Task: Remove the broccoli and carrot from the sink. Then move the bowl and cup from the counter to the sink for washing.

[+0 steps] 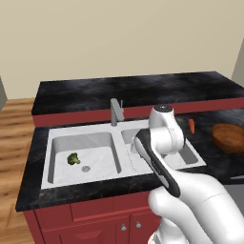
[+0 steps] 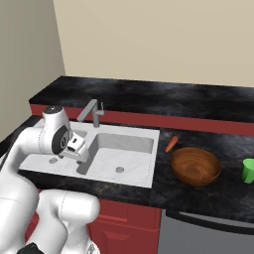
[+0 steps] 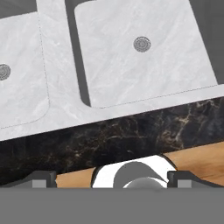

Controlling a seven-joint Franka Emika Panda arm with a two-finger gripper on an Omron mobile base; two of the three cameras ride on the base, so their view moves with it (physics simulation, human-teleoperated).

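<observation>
Dark green against the pale basin, the broccoli (image 1: 73, 158) sits in the left half of the sink (image 1: 47, 157), just far-left of its drain, while the carrot (image 1: 191, 126) already lies on the black bench (image 1: 214, 162) right of the sink, near the bowl (image 2: 195, 165), with the cup (image 2: 248, 170) further right. My tool (image 3: 112, 183) is spread wide and empty, poised above the sink's near rim. I would swing it left over the floret, drop straight down, and close across the crown rather than the stem so it cannot roll away.
</observation>
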